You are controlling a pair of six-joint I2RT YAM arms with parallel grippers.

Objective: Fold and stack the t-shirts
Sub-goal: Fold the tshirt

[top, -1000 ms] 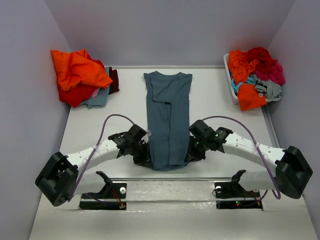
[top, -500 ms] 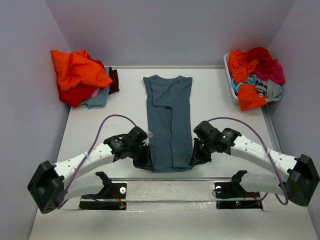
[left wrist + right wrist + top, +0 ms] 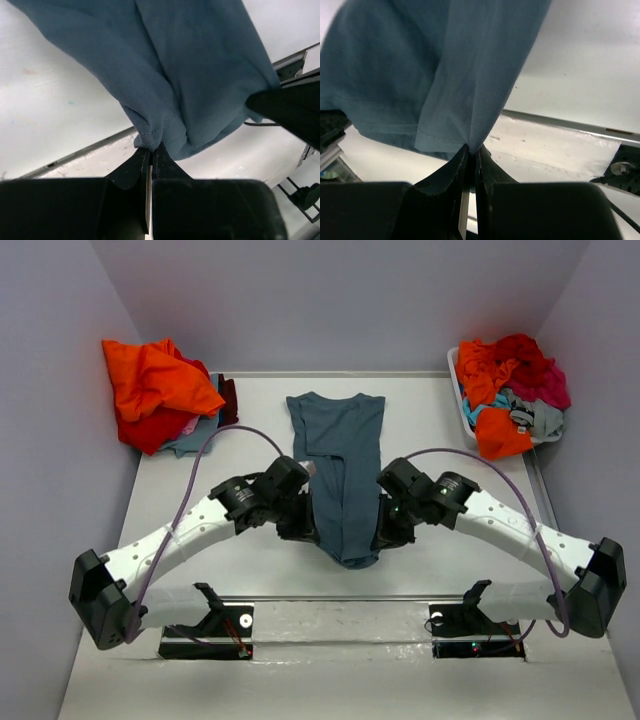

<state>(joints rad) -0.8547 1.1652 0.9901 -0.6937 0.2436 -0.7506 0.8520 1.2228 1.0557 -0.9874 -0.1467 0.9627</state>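
Slate-blue t-shirt (image 3: 340, 440) lies at middle of table (image 3: 455, 453), folded narrow, long axis running near-to-far, neckline toward far wall (image 3: 330, 300), hem toward near edge. Left gripper (image 3: 151, 152) clenched on hem's left corner, right gripper (image 3: 470, 150) clenched on right corner; hem bunched between them.

White arms (image 3: 170, 540), black joints (image 3: 245, 502), purple cables (image 3: 240, 428)
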